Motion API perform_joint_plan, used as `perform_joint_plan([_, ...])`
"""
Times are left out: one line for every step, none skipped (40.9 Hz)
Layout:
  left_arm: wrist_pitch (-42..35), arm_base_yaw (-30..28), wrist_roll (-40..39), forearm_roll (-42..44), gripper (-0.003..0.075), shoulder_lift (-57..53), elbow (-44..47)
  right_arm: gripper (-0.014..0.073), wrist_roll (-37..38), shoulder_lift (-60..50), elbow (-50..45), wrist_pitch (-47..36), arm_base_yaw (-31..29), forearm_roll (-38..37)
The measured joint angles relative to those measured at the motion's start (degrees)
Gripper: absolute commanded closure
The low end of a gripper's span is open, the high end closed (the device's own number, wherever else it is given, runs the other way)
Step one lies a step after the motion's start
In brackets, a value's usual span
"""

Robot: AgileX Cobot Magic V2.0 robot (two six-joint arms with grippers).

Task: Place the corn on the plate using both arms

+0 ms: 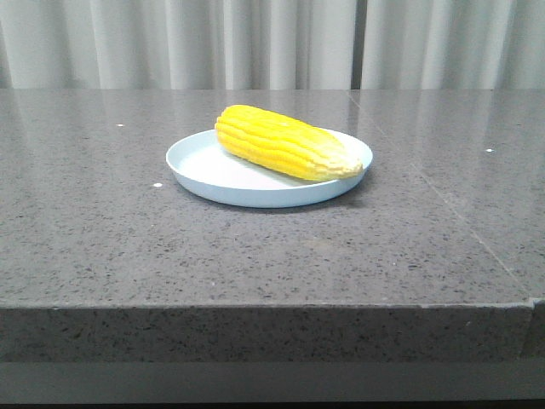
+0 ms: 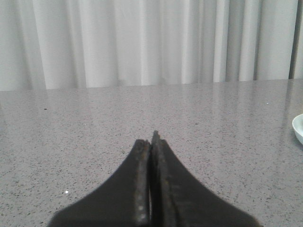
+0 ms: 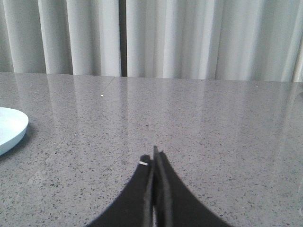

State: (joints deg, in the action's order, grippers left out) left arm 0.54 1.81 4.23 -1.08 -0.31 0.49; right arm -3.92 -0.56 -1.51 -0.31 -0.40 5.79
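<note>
The yellow corn point(image 1: 283, 142) lies on the pale blue plate point(image 1: 204, 170) in the middle of the grey table, its paler tip toward the right rim. No gripper shows in the front view. My left gripper point(image 2: 150, 138) is shut and empty, high over bare table; a sliver of the plate's rim point(image 2: 298, 127) shows at the edge of the left wrist view. My right gripper point(image 3: 154, 158) is shut and empty over bare table; part of the plate point(image 3: 10, 126) shows at the edge of the right wrist view. The corn is hidden in both wrist views.
The grey speckled stone table point(image 1: 102, 239) has its front edge close to the camera. A white pleated curtain point(image 1: 255, 43) hangs behind the table's far edge. A seam point(image 1: 443, 204) runs through the tabletop right of the plate.
</note>
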Motion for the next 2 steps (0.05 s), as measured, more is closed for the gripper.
perform_joint_plan([0.00,0.00,0.00,0.00,0.0741,0.00,0.00,0.0661,0.00,0.00,0.00,0.00,0.00,0.00])
perform_joint_plan([0.00,0.00,0.00,0.00,0.0741,0.00,0.00,0.0661,0.00,0.00,0.00,0.00,0.00,0.00])
